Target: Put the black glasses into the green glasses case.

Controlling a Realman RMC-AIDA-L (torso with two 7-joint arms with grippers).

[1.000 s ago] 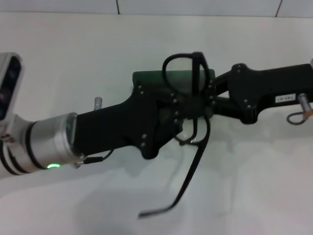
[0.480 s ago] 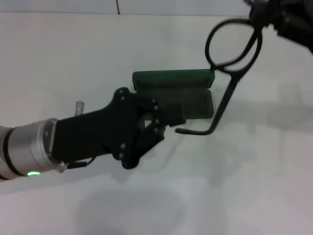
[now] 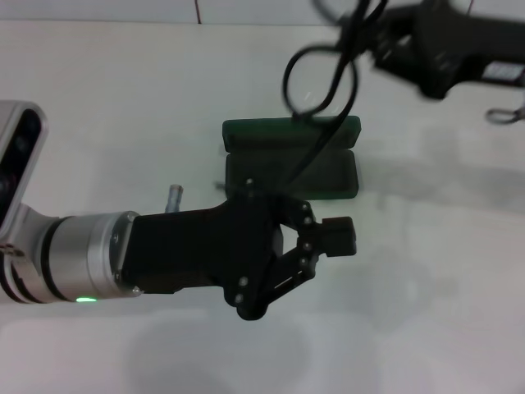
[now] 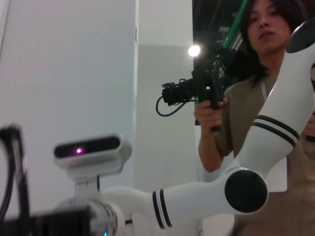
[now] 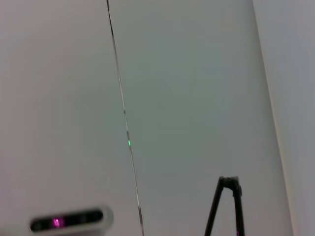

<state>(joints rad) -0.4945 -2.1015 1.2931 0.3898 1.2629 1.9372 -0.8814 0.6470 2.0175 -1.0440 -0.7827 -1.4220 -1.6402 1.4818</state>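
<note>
The green glasses case point(image 3: 292, 156) lies open on the white table point(image 3: 123, 107), toward the far edge and roughly midway across, its lid standing up at the far side and its dark interior exposed.

The black glasses point(image 3: 321, 78) hang in the air above the case, held at their upper end by the right gripper point(image 3: 371, 37), which reaches in from the far right corner. One lens rim sits over the lid's far edge; a slender temple arm trails down across the case opening. Whether that arm's tip touches the interior cannot be told. The right gripper's fingers are closed on the frame.

The left gripper point(image 3: 324, 242) hovers just on the near side of the case, its arm entering from the left edge. Its fingers are nearly shut and nothing is between them.

The left wrist view shows the right arm's wrist camera, a white arm and a person point(image 4: 256, 83) holding a camera point(image 4: 194, 88). The right wrist view shows a pale wall and a thin black part of the glasses point(image 5: 224, 206).
</note>
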